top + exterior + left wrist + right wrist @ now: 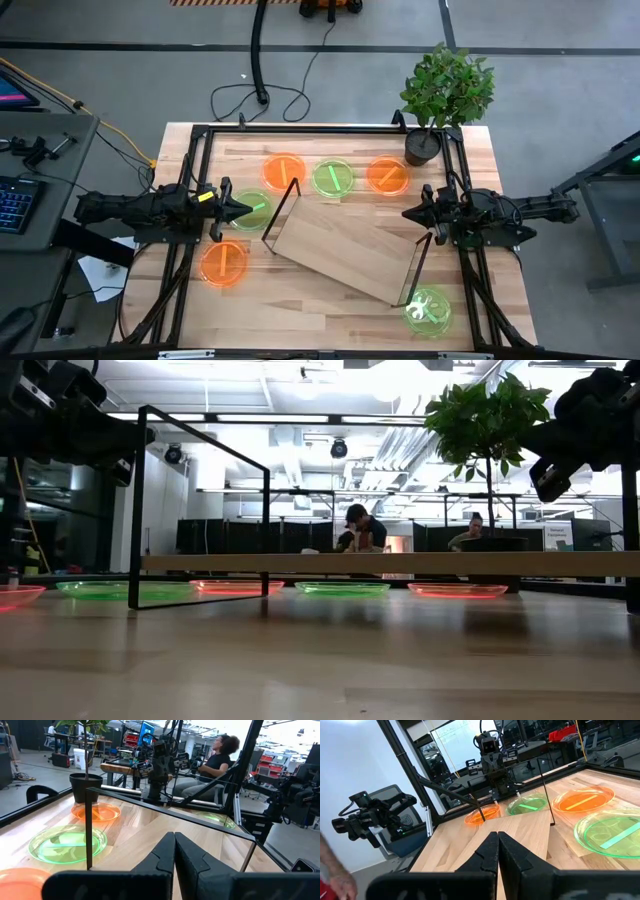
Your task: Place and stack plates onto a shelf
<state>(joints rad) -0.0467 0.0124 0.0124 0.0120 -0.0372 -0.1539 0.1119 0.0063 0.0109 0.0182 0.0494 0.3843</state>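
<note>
Green plate [428, 309] lay nearest, at shelf's [345, 247] near-right corner, cross marking blurred. Shelf sat mid-tabletop [300, 320], bare, long axis running diagonally from far-left to near-right. Left hand [243, 209] closed, empty, hovered at shelf's left end, hiding part of green plate [254, 214]. Right hand [409, 214] closed, empty, opposite. Orange plate [223, 263] near left; three plates in far row [333, 177]. Potted plant [441, 95] farthest.
</note>
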